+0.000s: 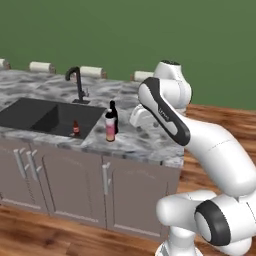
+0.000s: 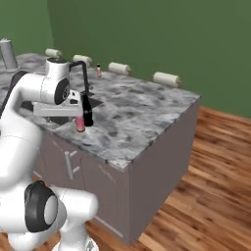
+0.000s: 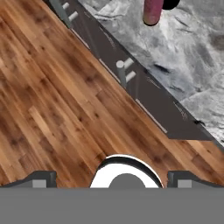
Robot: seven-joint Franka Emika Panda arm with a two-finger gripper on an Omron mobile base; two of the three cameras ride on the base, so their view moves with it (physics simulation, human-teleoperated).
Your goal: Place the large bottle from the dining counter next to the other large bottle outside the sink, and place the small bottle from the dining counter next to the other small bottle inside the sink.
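pink bottle: top cut off by the hand view's upper edge
black bottle: lower front hidden behind the pink bottle; label not readable
tiny bottle in sink: too small for detail
sink: left end cut by frame edge
small far bottle: too small to identify

kitchen — black sink | marble counter | wood floor

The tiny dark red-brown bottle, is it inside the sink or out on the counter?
Inside. The other small bottle stands upright on the black floor of the sink, near its right wall.
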